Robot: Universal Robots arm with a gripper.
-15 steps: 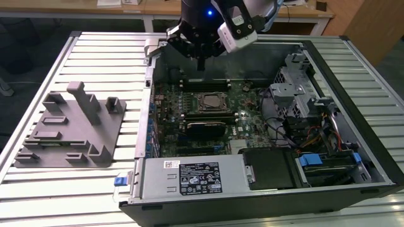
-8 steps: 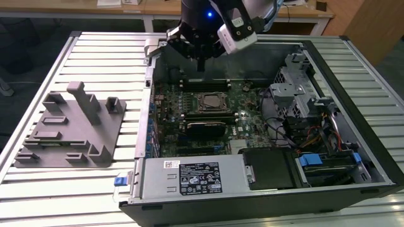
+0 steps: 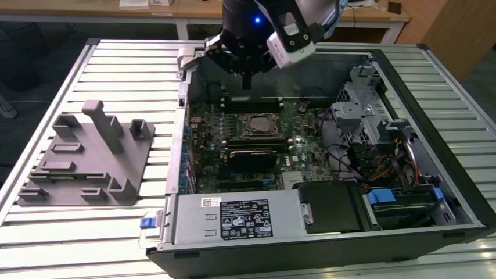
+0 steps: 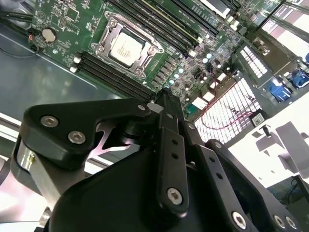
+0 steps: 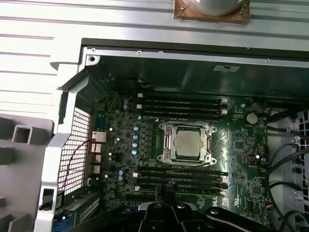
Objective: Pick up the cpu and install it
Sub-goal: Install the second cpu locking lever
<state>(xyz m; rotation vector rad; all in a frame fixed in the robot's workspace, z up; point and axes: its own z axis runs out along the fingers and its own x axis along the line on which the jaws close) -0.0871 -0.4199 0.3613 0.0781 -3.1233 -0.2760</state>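
I hang above the open computer case [image 3: 465,192], over its far wall in the exterior view, with my gripper [image 3: 246,81] pointing down toward the green motherboard [image 3: 306,148]. My two fingers [image 4: 166,113] are pressed flat together with no gap at the tips, and they hold nothing; the closed tips also show in the first wrist view [image 5: 169,189], over the lower rows of memory slots [image 5: 181,180].

The cpu [image 5: 187,143] already lies flat in the socket [image 5: 167,145] of the motherboard, metal plate facing up. It is nearly square, so it has no clear long axis; its edges run parallel to the socket frame and to the memory slots on either side of it. In the second wrist view the cpu [image 4: 127,47] appears as a pale plate inside the silvery frame, turned at an angle to the picture, again squared up with the dark slots next to it. In the exterior view the cpu [image 3: 257,125] sits near the middle of the board, well below my fingertips and apart from them.

On the slatted table [image 3: 116,64], on the exterior view's left just beside the case, stands the grey tray [image 3: 66,174] with its upright posts.
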